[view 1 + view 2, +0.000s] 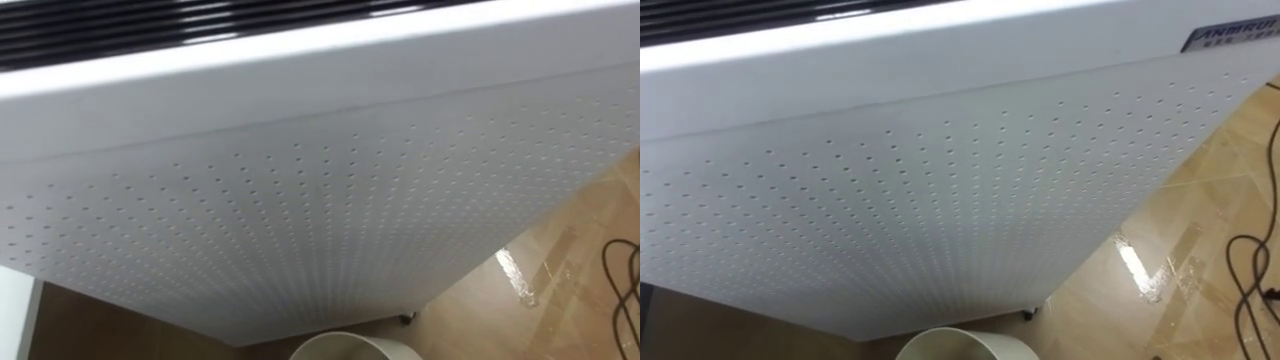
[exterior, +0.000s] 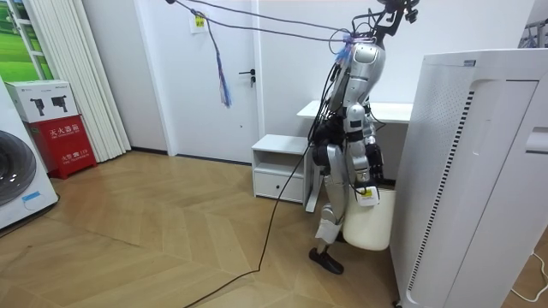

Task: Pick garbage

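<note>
A white waste bin stands on the wooden floor right in front of me, against the tall white appliance. Its rim shows at the bottom edge of the eye views. In the room view I stand upright facing the appliance, with my right hand hanging low just above the bin's top. A small pale, yellowish thing shows at that hand; whether it is held I cannot tell.
The appliance's perforated side rises close before me. A low white cabinet and a white desk stand behind me. A dark cable lies on the glossy floor at my right.
</note>
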Robot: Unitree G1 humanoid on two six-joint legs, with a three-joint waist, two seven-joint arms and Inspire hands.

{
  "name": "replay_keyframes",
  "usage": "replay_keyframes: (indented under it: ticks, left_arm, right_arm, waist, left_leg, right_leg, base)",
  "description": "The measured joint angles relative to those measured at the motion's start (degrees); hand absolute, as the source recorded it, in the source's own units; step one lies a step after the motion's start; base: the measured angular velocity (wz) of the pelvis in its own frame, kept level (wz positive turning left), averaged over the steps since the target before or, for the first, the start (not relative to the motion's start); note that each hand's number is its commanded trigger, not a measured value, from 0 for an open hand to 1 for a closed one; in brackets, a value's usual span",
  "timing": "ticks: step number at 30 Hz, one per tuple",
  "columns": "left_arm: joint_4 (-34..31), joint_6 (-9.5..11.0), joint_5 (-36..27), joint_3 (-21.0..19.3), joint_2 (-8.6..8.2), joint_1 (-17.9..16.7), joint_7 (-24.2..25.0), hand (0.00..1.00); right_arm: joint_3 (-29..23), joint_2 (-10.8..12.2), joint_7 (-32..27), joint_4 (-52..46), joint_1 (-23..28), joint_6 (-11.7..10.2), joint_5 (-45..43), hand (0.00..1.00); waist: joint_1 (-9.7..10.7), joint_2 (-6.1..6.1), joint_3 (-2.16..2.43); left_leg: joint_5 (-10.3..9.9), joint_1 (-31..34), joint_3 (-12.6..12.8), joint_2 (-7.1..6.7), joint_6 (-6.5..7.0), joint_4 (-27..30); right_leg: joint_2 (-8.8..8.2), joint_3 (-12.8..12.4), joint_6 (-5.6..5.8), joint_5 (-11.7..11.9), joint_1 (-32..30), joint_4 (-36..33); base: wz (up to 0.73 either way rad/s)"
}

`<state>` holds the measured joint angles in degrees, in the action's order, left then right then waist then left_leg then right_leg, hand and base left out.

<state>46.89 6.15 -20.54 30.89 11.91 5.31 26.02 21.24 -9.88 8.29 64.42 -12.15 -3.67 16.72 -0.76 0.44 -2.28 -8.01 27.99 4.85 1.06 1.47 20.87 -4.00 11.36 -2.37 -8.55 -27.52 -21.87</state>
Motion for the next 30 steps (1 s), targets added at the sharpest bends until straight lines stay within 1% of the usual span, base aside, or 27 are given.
replay_keyframes:
  ticks: [3, 5, 7, 8, 9, 11, 12, 14, 15, 16, 17, 18, 19, 20, 22, 23, 25, 26, 28, 30]
  left_arm:
    - [1.83, -0.51, 1.62, -1.58, 0.16, -0.19, 0.04, 0.0]
    - [2.83, -0.75, 2.87, -2.13, 0.51, -0.36, -0.2, 0.0]
    - [4.2, -0.72, 2.76, -2.81, 0.65, -1.48, -0.39, 0.0]
    - [5.38, -0.72, 2.67, -3.33, 0.7, -2.17, -0.63, 0.0]
    - [5.7, -0.73, 2.66, -3.74, 0.7, -2.58, -0.69, 0.0]
    - [6.17, -0.72, 2.64, -4.15, 1.23, -5.33, -0.8, 0.0]
    - [6.28, -0.42, 2.67, -4.62, 1.27, -5.84, -0.87, 0.0]
    - [7.47, -0.17, 2.51, -7.56, 1.27, -7.86, -1.07, 0.0]
    - [8.05, -0.13, 2.17, -9.29, 1.27, -8.54, -1.46, 0.0]
    - [8.48, -0.08, 2.07, -10.2, 1.26, -9.14, -1.62, 0.0]
    - [8.88, 0.02, 1.96, -12.06, 1.31, -10.33, -1.89, 0.0]
    - [8.91, 0.03, 1.89, -12.85, 1.39, -10.81, -1.95, 0.0]
    - [9.49, 0.1, 0.67, -14.17, 1.47, -12.29, -2.11, 0.0]
    - [9.8, 0.09, -0.54, -15.59, 1.45, -13.26, -2.37, 0.0]
    - [10.81, 0.16, -2.66, -17.04, 1.19, -14.35, -3.24, 0.0]
    - [12.86, 0.18, -2.91, -18.3, 0.6, -14.95, -3.66, 0.0]
    - [15.46, 0.15, -4.29, -19.73, 0.22, -15.61, -4.5, 0.0]
    - [16.16, 0.14, -5.17, -20.88, 0.13, -15.93, -4.65, 0.0]
    - [16.53, 0.16, -6.21, -22.25, -0.06, -16.43, -5.06, 0.0]
    - [18.54, 0.02, -6.24, -24.11, -0.15, -16.24, -5.45, 0.0]
  right_arm:
    - [0.0, -0.07, 0.0, 0.91, 0.89, 0.0, 0.05, 1.0]
    - [-0.01, -0.66, 0.05, 1.06, 2.19, -0.01, 1.25, 1.0]
    - [-0.29, -0.99, 0.35, 1.98, 3.05, -0.29, 1.58, 1.0]
    - [-1.35, -1.06, 0.79, 2.9, 3.52, -0.35, 2.13, 1.0]
    - [-1.88, -1.13, 0.99, 3.21, 4.01, -0.43, 2.66, 1.0]
    - [-2.92, -1.43, 1.3, 4.73, 6.17, -0.68, 4.75, 1.0]
    - [-3.62, -1.42, 1.37, 4.87, 6.6, -0.68, 4.91, 1.0]
    - [-6.49, -1.48, 1.53, 5.31, 8.15, -0.75, 5.78, 1.0]
    - [-7.89, -1.66, 1.65, 5.31, 8.91, -0.82, 6.13, 1.0]
    - [-8.7, -1.68, 1.68, 5.37, 9.37, -0.82, 6.28, 1.0]
    - [-9.95, -1.71, 1.66, 5.4, 10.47, -0.83, 6.72, 1.0]
    - [-10.45, -1.75, 1.61, 5.36, 11.03, -0.83, 7.02, 1.0]
    - [-11.77, -1.81, 1.43, 5.2, 12.39, -0.84, 7.62, 1.0]
    - [-13.34, -1.79, 0.99, 4.53, 13.84, -0.78, 7.83, 1.0]
    - [-15.36, -1.84, 0.44, 4.3, 15.74, -0.71, 7.97, 1.0]
    - [-16.46, -1.84, -0.31, 4.38, 16.36, -0.55, 8.74, 1.0]
    - [-17.5, -1.78, -1.15, 4.43, 17.92, -0.5, 10.02, 1.0]
    - [-18.67, -1.71, -1.46, 4.44, 18.25, -0.48, 10.06, 1.0]
    - [-20.21, -1.64, -1.85, 4.45, 19.13, -0.46, 10.03, 1.0]
    - [-20.85, -1.61, -2.06, 4.46, 19.29, -0.02, 9.85, 1.0]
  waist:
    - [-0.13, 0.07, 0.03]
    - [-0.82, 0.1, 0.05]
    - [-0.72, 0.28, 0.16]
    - [-0.63, 0.33, 0.27]
    - [-0.48, 0.48, 0.48]
    - [-0.11, 0.56, 1.25]
    - [0.06, 0.55, 1.25]
    - [0.74, 0.26, 1.43]
    - [1.02, 0.08, 1.47]
    - [1.23, -0.06, 1.46]
    - [1.82, -0.42, 1.6]
    - [1.96, -0.8, 1.64]
    - [2.02, -1.09, 1.97]
    - [2.09, -1.4, 2.1]
    - [2.11, -1.83, 2.27]
    - [1.87, -1.9, 2.15]
    - [2.03, -2.15, 2.14]
    - [2.11, -2.58, 1.95]
    - [2.03, -2.56, 1.94]
    - [2.05, -2.63, 1.93]
  left_leg:
    - [-0.01, -1.55, 0.19, 0.01, 0.0, -0.31]
    - [-0.02, -3.77, 0.46, 0.0, -0.01, -1.43]
    - [-0.02, -6.1, 0.42, -0.04, -0.03, -2.56]
    - [0.03, -7.8, 0.45, -0.11, -0.11, -3.66]
    - [0.03, -8.45, 0.44, -0.08, -0.11, -4.01]
    - [0.16, -11.67, 0.6, -0.22, -0.28, -5.52]
    - [0.19, -12.52, 0.6, -0.32, -0.32, -5.93]
    - [0.2, -15.6, 0.67, -0.61, -0.36, -7.34]
    - [0.18, -16.83, 0.74, -0.59, -0.38, -7.64]
    - [0.15, -17.62, 0.74, -0.59, -0.42, -7.86]
    - [0.1, -19.27, 0.74, -0.61, -0.49, -8.48]
    - [0.07, -19.91, 0.73, -0.65, -0.53, -8.71]
    - [-0.08, -21.34, 0.74, -0.65, -0.65, -9.38]
    - [-0.27, -22.65, 0.73, -0.6, -0.72, -9.76]
    - [-0.56, -24.23, 0.72, -0.67, -0.73, -10.23]
    - [-0.63, -25.81, 0.73, -0.71, -0.75, -10.88]
    - [-0.85, -27.58, 0.73, -0.8, -0.77, -11.67]
    - [-1.06, -28.2, 0.71, -0.79, -0.79, -11.77]
    - [-1.13, -28.85, 0.69, -0.81, -0.82, -12.04]
    - [-1.18, -29.32, 0.72, -0.77, -0.88, -12.11]
  right_leg:
    - [0.03, 0.06, 0.02, -0.02, 1.55, 0.42]
    - [0.1, -0.06, 0.07, -0.05, 3.41, 1.31]
    - [0.17, 0.1, 0.14, -0.09, 5.65, 2.12]
    - [0.17, 0.14, 0.28, -0.19, 7.27, 2.63]
    - [0.24, 0.22, 0.29, -0.2, 8.04, 3.05]
    - [0.32, 0.29, 0.44, -0.28, 10.89, 4.31]
    - [0.34, 0.3, 0.51, -0.33, 11.69, 4.56]
    - [0.54, 0.2, 0.65, -0.45, 14.57, 5.78]
    - [0.67, 0.2, 0.68, -0.47, 16.04, 6.42]
    - [0.73, 0.23, 0.71, -0.49, 16.84, 6.68]
    - [0.84, 0.36, 0.8, -0.54, 18.63, 7.5]
    - [0.88, 0.32, 0.87, -0.59, 19.28, 7.83]
    - [1.02, 0.38, 0.97, -0.67, 20.63, 8.69]
    - [1.16, 0.36, 1.03, -0.7, 21.81, 9.41]
    - [1.23, 0.03, 1.21, -0.98, 23.45, 9.68]
    - [1.34, -0.06, 1.26, -0.99, 24.8, 10.27]
    - [1.33, 0.11, 1.49, -1.38, 26.19, 10.43]
    - [1.35, 0.15, 1.53, -1.54, 26.78, 10.53]
    - [1.37, 0.01, 1.56, -1.63, 27.45, 10.77]
    - [1.46, -0.25, 1.55, -1.63, 27.96, 11.0]
  base:
    - [0.0]
    - [-0.02]
    - [0.02]
    - [0.05]
    - [0.05]
    - [0.0]
    - [0.0]
    - [-0.02]
    - [0.0]
    - [0.0]
    - [0.03]
    - [0.0]
    - [0.0]
    - [-0.03]
    - [0.0]
    - [-0.04]
    - [-0.02]
    - [0.0]
    - [0.0]
    - [-0.02]
